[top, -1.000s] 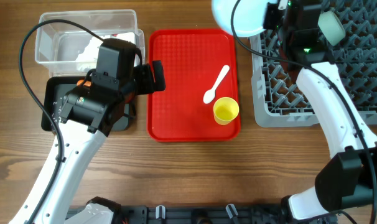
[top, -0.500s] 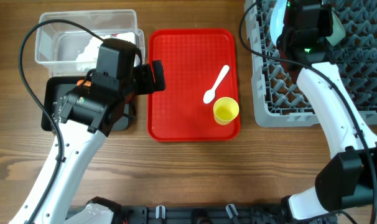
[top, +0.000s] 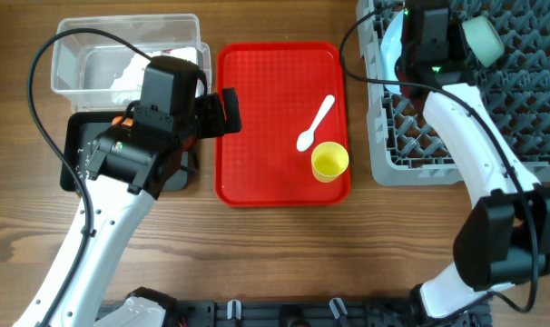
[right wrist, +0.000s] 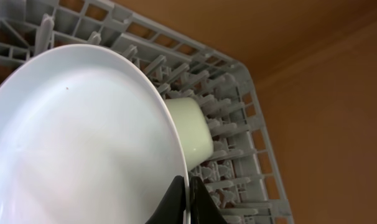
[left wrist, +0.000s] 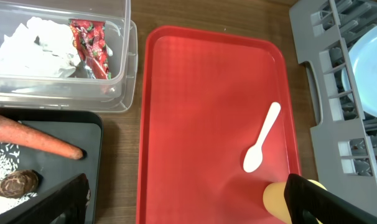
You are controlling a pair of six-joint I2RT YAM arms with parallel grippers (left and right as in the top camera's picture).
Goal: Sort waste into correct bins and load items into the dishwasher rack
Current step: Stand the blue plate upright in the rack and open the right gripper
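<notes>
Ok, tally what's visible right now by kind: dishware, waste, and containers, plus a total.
Dishware: 4 (plate, bowl, yellow cup, spoon)
Waste: 5 (tissue heap, wrapper, carrot, rice patch, brown lump)
Containers: 4 (clear bin, black bin, red tray, rack)
Total: 13

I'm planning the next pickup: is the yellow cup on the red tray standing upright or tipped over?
Upright: the yellow cup shows its round open mouth to the overhead camera, base on the red tray.
</notes>
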